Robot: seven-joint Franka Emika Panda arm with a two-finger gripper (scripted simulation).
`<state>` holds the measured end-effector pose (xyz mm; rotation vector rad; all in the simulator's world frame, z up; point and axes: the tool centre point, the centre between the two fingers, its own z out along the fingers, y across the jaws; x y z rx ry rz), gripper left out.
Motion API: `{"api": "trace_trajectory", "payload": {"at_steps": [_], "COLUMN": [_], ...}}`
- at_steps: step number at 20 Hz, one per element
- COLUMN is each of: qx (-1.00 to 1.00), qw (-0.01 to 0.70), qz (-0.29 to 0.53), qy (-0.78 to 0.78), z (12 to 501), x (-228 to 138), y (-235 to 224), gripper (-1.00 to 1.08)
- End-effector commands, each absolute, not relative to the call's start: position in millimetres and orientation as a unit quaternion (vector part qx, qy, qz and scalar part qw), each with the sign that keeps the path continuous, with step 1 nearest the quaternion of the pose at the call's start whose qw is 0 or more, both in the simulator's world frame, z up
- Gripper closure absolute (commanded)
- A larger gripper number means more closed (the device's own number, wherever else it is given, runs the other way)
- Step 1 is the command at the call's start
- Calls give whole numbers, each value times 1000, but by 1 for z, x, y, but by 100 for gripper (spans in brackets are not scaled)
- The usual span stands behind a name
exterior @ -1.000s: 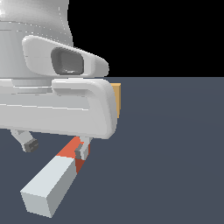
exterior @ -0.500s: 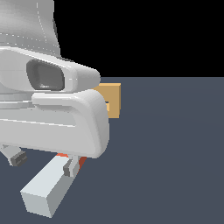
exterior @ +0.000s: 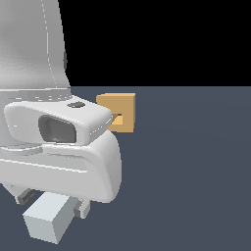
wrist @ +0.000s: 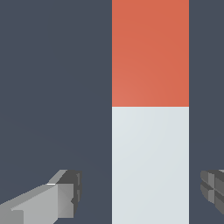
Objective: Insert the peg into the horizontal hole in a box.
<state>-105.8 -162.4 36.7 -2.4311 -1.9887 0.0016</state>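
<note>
Wrist view, item: our fingers (wrist: pixel 142 192) stood spread, clear of both flanks of the peg (wrist: pixel 150 131) lying on the surface (wrist: pixel 52 87), straddling its pale section for a grasp; box (exterior: pixel 119 113) sat well apart.

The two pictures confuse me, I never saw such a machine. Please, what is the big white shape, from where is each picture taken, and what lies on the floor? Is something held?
These are renders from a computer simulation. The big white shape is a robot arm, seen very close in the exterior view, from a camera off the arm. Behind it on the dark floor stands a small tan box with a square hole in its face.

The wrist view comes from a camera on the arm's wrist, looking down. There you see the peg, a long bar, red at one end and pale grey-white at the other. The grey fingers of the pincer stand on either side of it, with gaps between. So the pincer is open and nothing is held yet.
</note>
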Motion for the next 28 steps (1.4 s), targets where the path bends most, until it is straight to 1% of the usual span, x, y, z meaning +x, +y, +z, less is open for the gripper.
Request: {"api": "trace_trajectory", "payload": {"at_steps": [1, 6, 7, 20, 24, 28], "qx": [-774, -774, -774, -774, -772, -770], "qw": [0, 0, 0, 0, 0, 0], "qz": [0, 0, 0, 0, 0, 0], "qy": [-633, -633, -633, -634, -635, -638], "z": [28, 21, 21, 22, 24, 28], "x": [-106, -105, -105, -104, -101, -96], "y": [-163, -163, -163, -160, -145, -119], "gripper": [-92, -92, 108, 108, 108, 108]}}
